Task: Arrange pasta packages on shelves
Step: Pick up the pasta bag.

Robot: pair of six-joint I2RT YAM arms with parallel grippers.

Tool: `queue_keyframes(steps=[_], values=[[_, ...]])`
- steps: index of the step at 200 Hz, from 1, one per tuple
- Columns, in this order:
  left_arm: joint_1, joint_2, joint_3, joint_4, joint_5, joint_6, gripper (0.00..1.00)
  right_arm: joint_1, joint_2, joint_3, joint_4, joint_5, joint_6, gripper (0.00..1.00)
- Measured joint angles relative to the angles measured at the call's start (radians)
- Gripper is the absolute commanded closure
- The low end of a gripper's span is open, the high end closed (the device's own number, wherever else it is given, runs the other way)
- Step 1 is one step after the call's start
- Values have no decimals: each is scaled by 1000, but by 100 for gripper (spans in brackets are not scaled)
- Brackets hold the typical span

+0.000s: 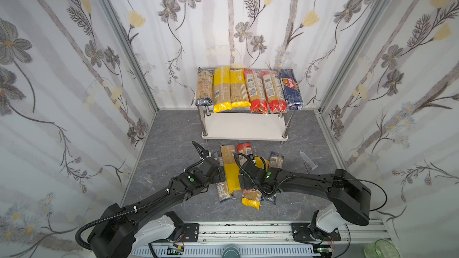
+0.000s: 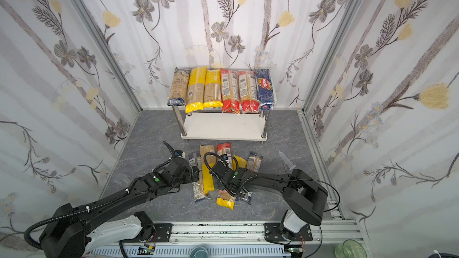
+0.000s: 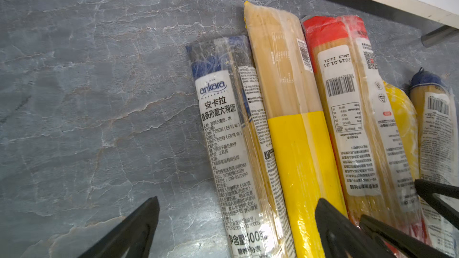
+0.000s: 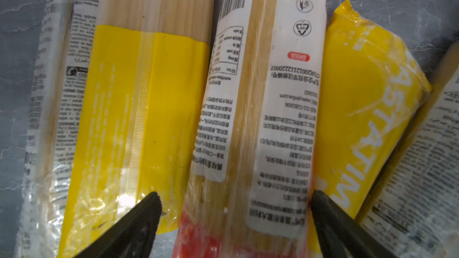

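Note:
The shelves (image 1: 244,126) stand against the back wall, with a row of several pasta packages (image 1: 248,88) on the top board, the dark-blue Barilla pack (image 1: 291,88) at the right end. The lower board (image 2: 223,126) is bare. Several more packs lie loose on the grey floor in front. My left gripper (image 3: 238,199) is open, low over the blue-ended Ankara pack (image 3: 223,132), which lies between its fingers beside a yellow-banded pack (image 3: 295,145). My right gripper (image 4: 234,192) is open astride the red-ended pack (image 4: 260,120); one finger is over the yellow-banded pack (image 4: 139,95).
A clear syringe (image 1: 308,161) lies on the floor to the right of the loose packs. A clear cup (image 1: 146,178) stands at the left. A green glass bowl (image 1: 381,249) sits at the front right past the rail (image 1: 248,229). Papered walls close in three sides.

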Motion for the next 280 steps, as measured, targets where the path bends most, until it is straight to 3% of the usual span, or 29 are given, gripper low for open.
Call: queue_keyframes(steps=[33,72,84,154,210,240,280], values=[[0,-25,-29,14,-1,-17,0,-3,53,6,-3,18,-7,17],[-1,-19,-30,27,0,-21,0,-9,103,12,18,79,-2,55],[-2,-18,-30,31,0,-21,0,-13,101,9,40,93,5,62],[-1,-10,-11,37,-2,-20,0,-22,-157,-108,58,-48,-2,70],[-1,2,16,38,-3,-20,0,-97,-390,-245,172,-237,-14,75],[-1,-7,17,37,-9,-21,0,-154,-454,-301,291,-346,-3,79],[-1,-59,10,37,-10,-26,0,-195,-471,-302,409,-401,5,78]])
